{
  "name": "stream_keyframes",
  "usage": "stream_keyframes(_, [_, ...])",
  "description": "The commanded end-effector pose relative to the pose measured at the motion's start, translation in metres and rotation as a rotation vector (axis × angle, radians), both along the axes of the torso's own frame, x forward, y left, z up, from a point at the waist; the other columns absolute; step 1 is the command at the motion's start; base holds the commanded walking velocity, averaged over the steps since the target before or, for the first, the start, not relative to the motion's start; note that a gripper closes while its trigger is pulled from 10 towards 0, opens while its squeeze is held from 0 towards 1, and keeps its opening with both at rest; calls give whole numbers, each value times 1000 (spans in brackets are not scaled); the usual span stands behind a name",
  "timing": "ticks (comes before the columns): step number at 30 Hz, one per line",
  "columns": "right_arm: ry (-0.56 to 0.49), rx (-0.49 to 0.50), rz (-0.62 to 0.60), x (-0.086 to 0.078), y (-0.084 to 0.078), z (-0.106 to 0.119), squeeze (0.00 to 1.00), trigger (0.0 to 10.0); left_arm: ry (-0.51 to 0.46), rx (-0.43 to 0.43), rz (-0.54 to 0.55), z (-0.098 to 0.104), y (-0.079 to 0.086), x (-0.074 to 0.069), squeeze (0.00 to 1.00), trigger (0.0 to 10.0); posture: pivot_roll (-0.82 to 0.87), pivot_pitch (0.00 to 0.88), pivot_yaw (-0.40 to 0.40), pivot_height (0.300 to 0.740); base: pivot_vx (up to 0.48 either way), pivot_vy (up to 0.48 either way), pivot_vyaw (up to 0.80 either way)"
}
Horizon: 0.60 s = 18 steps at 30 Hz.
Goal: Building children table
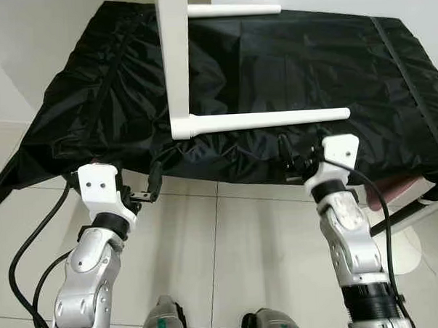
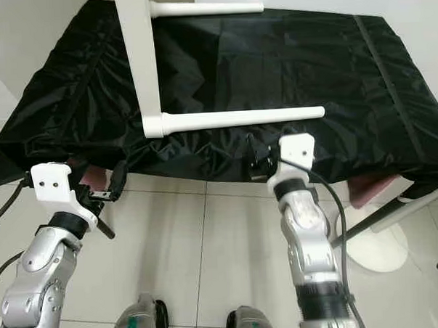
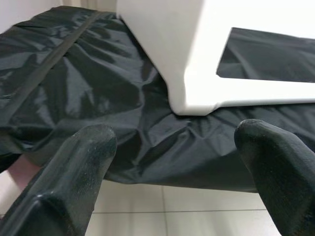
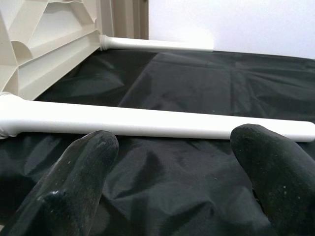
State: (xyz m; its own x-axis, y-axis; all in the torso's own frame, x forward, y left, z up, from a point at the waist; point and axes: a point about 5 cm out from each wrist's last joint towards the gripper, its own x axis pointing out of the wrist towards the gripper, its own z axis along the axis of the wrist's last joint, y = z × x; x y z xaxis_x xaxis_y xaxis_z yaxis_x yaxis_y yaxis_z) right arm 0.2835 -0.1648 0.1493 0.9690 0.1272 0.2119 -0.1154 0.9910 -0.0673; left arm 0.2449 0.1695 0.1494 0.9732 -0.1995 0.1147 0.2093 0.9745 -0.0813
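A white children's table lies on its side on a black cloth. Its top [image 1: 174,57] stands on edge. Two white legs jut to the right: a near leg [image 1: 268,119] and a far leg [image 1: 234,10]. My left gripper [image 1: 146,190] hovers open at the cloth's front edge, below and left of the top's near corner [image 3: 197,98]. In the left wrist view, that corner lies ahead of the two fingers [image 3: 74,177]. My right gripper [image 1: 295,159] is open, just in front of the near leg's free end. The near leg [image 4: 147,123] crosses beyond its fingertips [image 4: 275,172]. Neither gripper holds anything.
The black cloth [image 1: 309,65] covers a wide low surface and hangs over its front edge. Pale floor tiles [image 1: 230,258] lie below, with my feet [image 1: 164,322] on them. A white round stand base [image 1: 404,250] and a pinkish edge [image 1: 398,192] sit at right. Black cables [image 1: 19,260] hang at left.
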Motion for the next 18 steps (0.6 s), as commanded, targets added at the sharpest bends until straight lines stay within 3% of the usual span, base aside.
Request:
stream_keyframes(1, [-9, -15, -2, 0, -5, 1, 0, 10000, 12, 6, 11, -3, 9, -1, 0, 10000, 58, 48, -9, 740, 0, 0, 0])
stream_keyframes(18, [-26, -46, 18, 3, -13, 2, 0, 10000, 2, 11, 30, -1, 20, -1, 0, 10000, 74, 66, -23, 740, 0, 0, 0])
